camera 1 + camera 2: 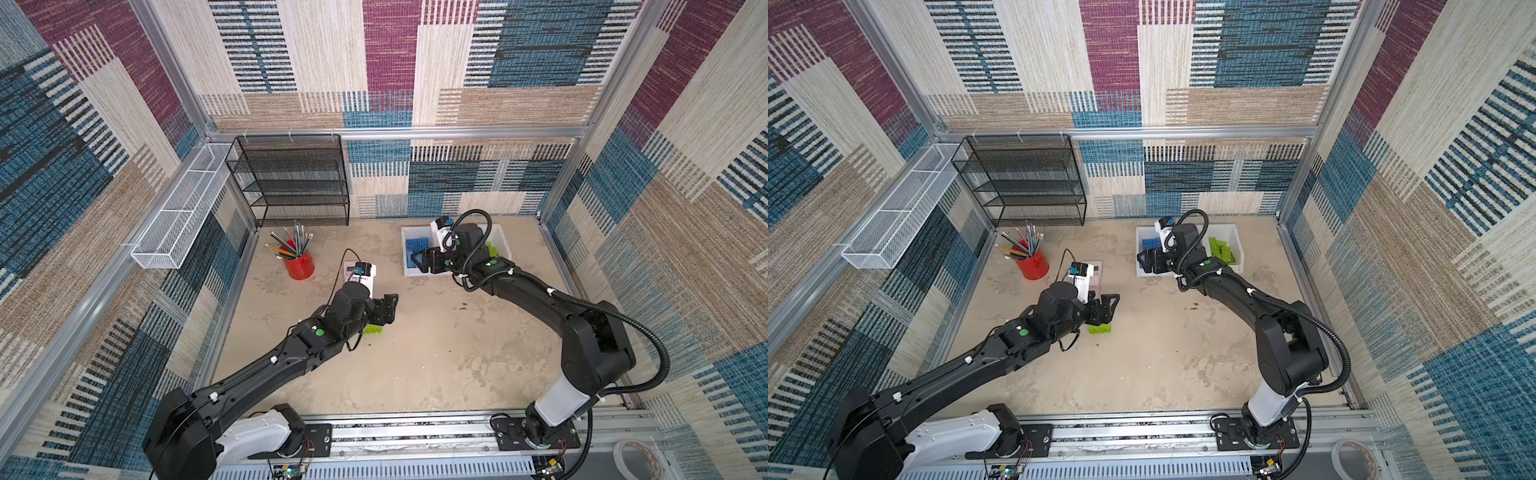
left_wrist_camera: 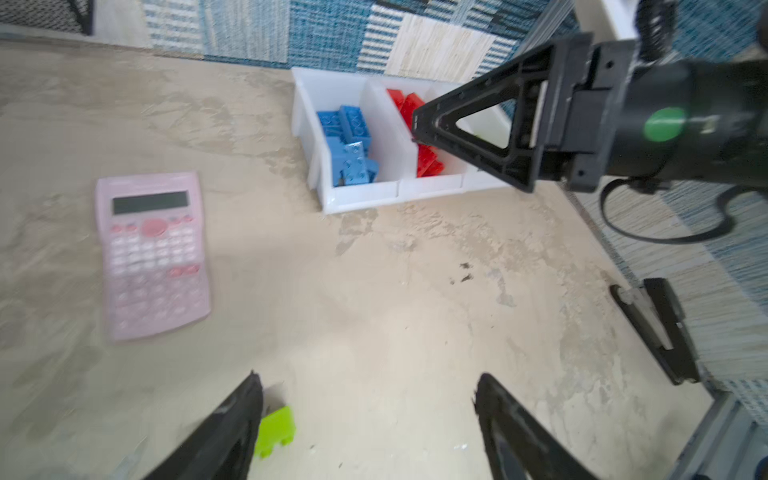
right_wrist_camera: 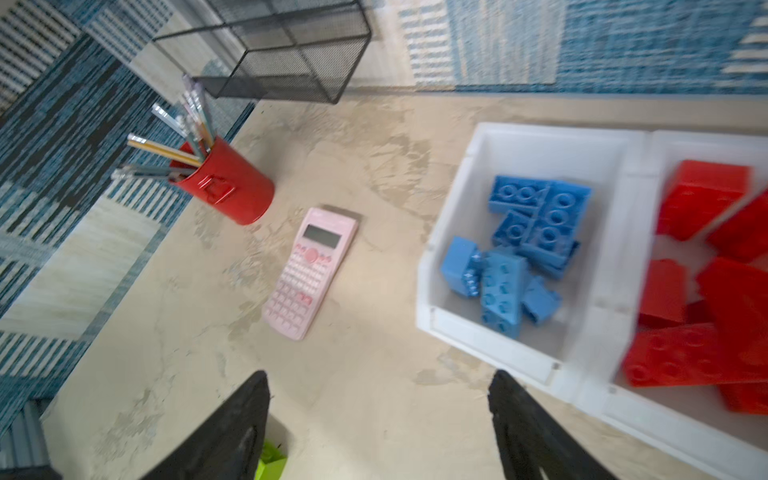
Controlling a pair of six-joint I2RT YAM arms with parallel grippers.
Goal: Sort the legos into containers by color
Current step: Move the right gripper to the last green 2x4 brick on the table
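Note:
One lime green lego [image 1: 372,330] [image 1: 1100,329] lies on the table just in front of my left gripper [image 1: 390,309], which is open and empty. In the left wrist view that lego [image 2: 276,428] sits beside one finger of the gripper [image 2: 369,378], not between the jaws. The containers [image 1: 409,272] stand at the back right. They hold blue legos [image 3: 528,249], red legos [image 3: 706,291] and green legos [image 1: 1223,251]. My right gripper [image 1: 419,262] [image 3: 380,378] hangs open and empty over the front of the blue container. A green lego [image 3: 270,461] shows beside one of its fingers.
A pink calculator [image 2: 153,253] lies left of the containers, partly under my left wrist in both top views. A red pencil cup [image 1: 299,266] stands to the left of it. A black mesh shelf [image 1: 291,178] lines the back wall, and a white wire tray [image 1: 178,208] hangs on the left wall.

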